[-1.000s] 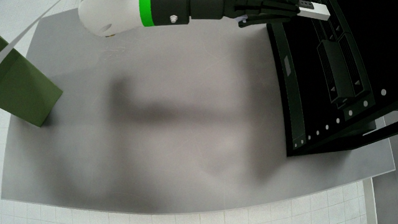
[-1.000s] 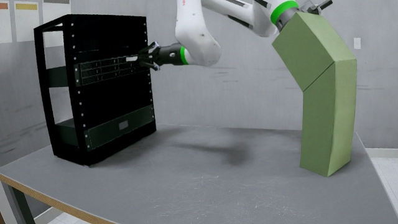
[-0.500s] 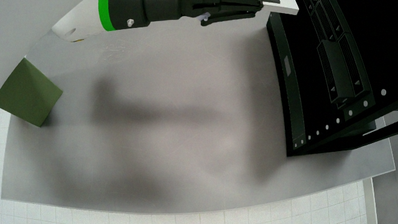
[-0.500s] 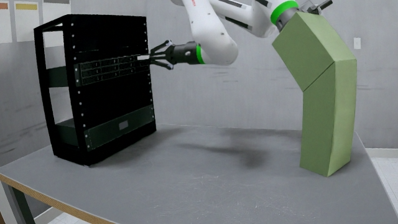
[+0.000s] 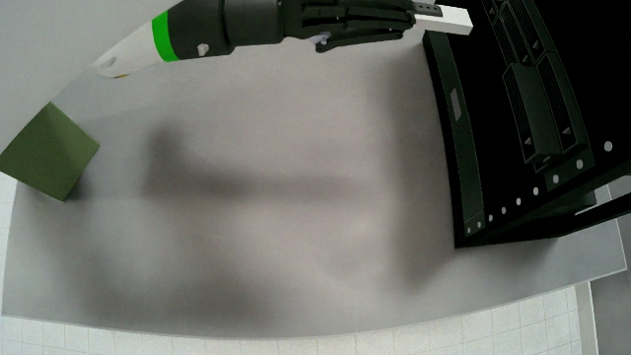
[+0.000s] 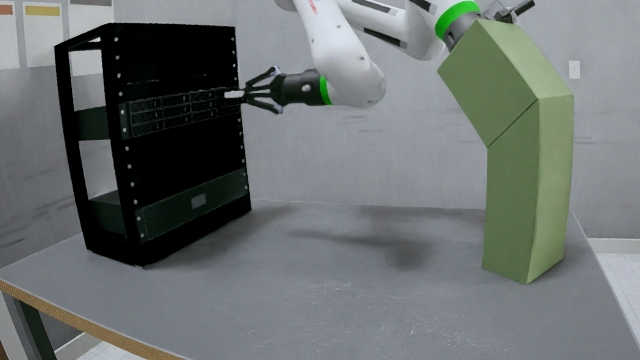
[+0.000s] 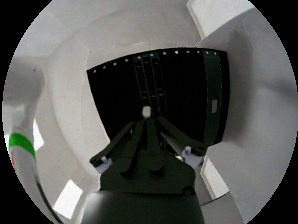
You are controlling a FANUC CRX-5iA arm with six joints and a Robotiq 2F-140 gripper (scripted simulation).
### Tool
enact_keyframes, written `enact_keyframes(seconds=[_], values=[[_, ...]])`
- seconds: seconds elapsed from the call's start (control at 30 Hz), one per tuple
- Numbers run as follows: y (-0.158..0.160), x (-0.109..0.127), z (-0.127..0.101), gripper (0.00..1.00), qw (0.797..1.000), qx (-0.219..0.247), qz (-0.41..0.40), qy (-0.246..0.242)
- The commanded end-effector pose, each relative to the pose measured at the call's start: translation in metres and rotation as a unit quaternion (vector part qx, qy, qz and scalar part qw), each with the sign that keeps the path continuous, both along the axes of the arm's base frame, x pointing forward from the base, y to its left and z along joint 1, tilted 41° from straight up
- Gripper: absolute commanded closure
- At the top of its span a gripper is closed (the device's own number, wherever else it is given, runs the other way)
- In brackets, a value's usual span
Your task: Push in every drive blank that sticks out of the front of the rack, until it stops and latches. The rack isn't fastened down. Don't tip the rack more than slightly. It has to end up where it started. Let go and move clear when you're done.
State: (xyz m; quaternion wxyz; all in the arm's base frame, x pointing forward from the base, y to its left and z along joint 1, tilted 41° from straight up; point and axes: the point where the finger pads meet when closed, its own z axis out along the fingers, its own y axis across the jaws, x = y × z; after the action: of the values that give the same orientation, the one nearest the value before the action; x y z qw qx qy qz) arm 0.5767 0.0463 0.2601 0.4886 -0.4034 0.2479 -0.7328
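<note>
One black two-finger gripper with white tips (image 5: 444,20) (image 6: 235,94) (image 7: 146,111): narrow, holding a white bar | dark slatted drive blank (image 5: 534,110): proud of black metal rack (image 5: 458,239) (image 6: 120,160) (image 7: 225,100) | advice: centre tips, press straight and slowly until latched; ease off if rack rocks
</note>
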Motion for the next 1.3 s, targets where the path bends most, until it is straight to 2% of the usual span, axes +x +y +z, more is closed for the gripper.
enact_keyframes(seconds=[0.0,0.53,1.03,1.17,1.27], values=[[-0.011,0.001,0.000,0.90,1.000,0.000,0.000,-0.001],[-0.092,0.005,-0.004,0.90,1.000,0.000,0.000,-0.001],[-0.109,0.007,-0.004,0.90,1.000,0.000,0.000,-0.001],[-0.109,0.013,0.000,0.90,1.000,0.000,0.000,-0.001],[-0.109,0.027,0.010,0.90,1.000,0.000,0.000,-0.001]])
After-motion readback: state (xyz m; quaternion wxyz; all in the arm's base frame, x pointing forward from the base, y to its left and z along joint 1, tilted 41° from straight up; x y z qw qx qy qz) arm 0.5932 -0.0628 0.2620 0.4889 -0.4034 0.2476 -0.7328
